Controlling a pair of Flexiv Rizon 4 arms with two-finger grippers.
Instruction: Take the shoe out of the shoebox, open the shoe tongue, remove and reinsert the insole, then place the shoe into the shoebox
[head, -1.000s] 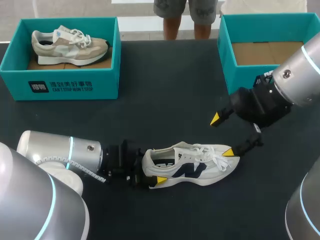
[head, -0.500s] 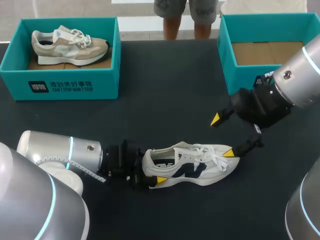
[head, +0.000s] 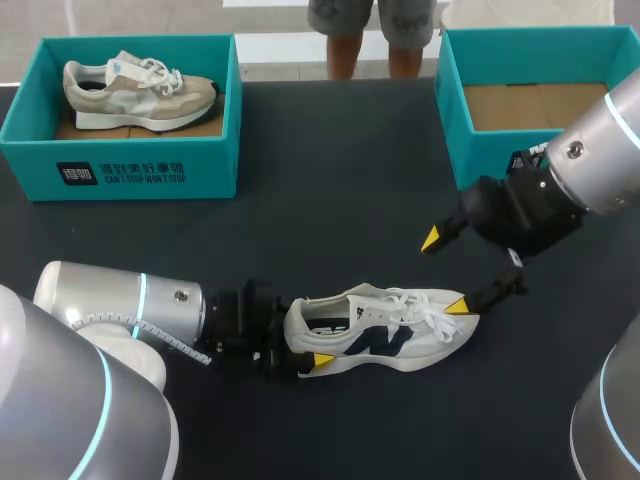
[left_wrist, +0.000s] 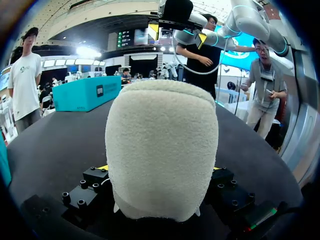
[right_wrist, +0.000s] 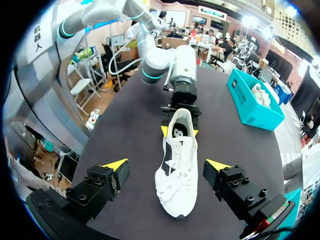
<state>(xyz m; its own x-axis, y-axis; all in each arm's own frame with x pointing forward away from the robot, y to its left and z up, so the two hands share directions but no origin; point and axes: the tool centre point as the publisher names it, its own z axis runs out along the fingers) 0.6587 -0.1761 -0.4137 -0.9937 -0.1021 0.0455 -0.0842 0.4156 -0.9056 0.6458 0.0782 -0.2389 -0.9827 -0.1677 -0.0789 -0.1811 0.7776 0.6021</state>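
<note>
A white shoe (head: 390, 335) with a navy side mark lies on its sole on the dark table near the front, toe pointing right. My left gripper (head: 308, 336) is shut on its heel, a yellow tip showing on the near side. In the left wrist view the fleecy heel (left_wrist: 162, 150) fills the space between the fingers of the left gripper (left_wrist: 160, 168). My right gripper (head: 444, 272) hangs open over the toe, not touching it. In the right wrist view the shoe (right_wrist: 177, 170) runs lengthwise between the spread fingers of the right gripper (right_wrist: 167, 165). An empty teal shoebox (head: 480, 140) stands at the back right.
A second teal shoebox (head: 120, 160) at the back left holds a beige shoe (head: 140, 90). The same box (right_wrist: 252, 102) shows in the right wrist view, beyond the shoe's side. Dark tabletop (head: 330, 190) lies between the boxes.
</note>
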